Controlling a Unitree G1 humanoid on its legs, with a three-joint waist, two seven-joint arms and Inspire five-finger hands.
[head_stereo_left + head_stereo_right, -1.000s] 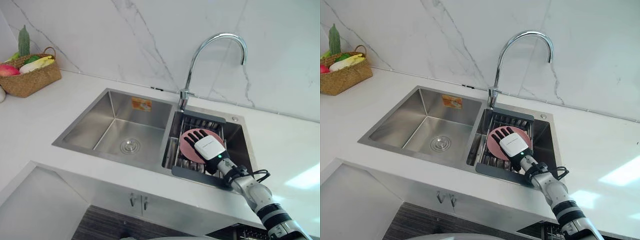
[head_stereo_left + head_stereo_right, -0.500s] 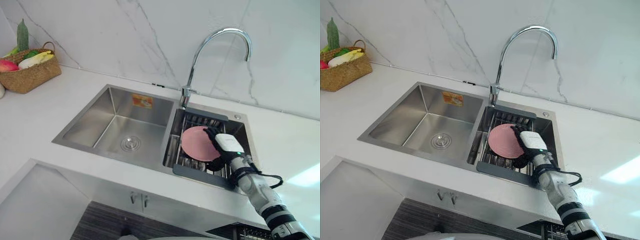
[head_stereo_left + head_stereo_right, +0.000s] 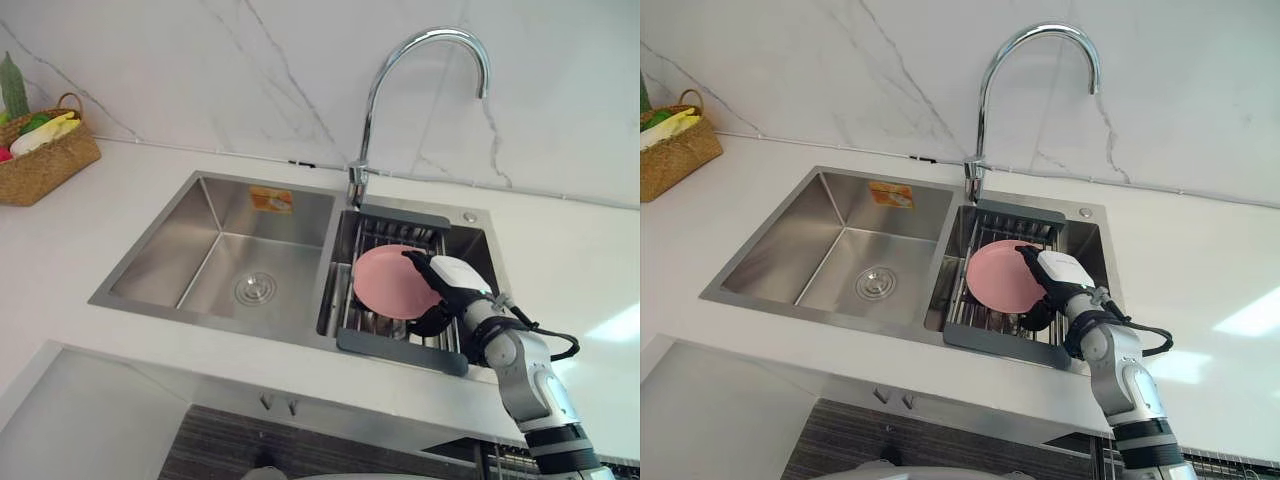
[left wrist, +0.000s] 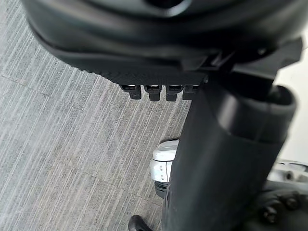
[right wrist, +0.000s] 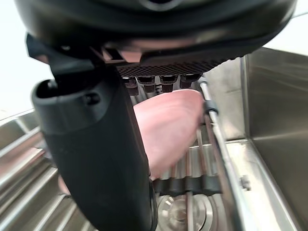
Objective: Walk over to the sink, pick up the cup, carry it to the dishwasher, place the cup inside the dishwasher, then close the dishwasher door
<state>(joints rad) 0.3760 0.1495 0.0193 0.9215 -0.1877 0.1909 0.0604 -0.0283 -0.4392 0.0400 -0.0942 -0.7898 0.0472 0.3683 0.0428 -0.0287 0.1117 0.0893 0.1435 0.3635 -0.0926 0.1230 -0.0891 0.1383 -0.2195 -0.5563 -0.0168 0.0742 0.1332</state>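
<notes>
A pink plate (image 3: 388,281) lies on the drainer rack (image 3: 400,348) in the right basin of the steel sink (image 3: 190,309), its round pink face turned up. My right hand (image 3: 457,283) is at the plate's right side, fingers curled over its upper edge and thumb hooked under the lower edge. In the right wrist view the plate (image 5: 169,124) sits between the thumb (image 5: 96,149) and the fingers. My left hand (image 4: 221,159) hangs low over the grey floor, holding nothing.
A tall curved faucet (image 3: 372,92) rises behind the rack. The left basin (image 3: 235,262) has a round drain. A wicker basket of fruit and vegetables (image 3: 40,158) stands at the far left of the white counter. A marble wall backs the counter.
My right hand went from lying flat over the plate to its right side and closed round its edge. The whole picture has shifted, so the camera has moved.
</notes>
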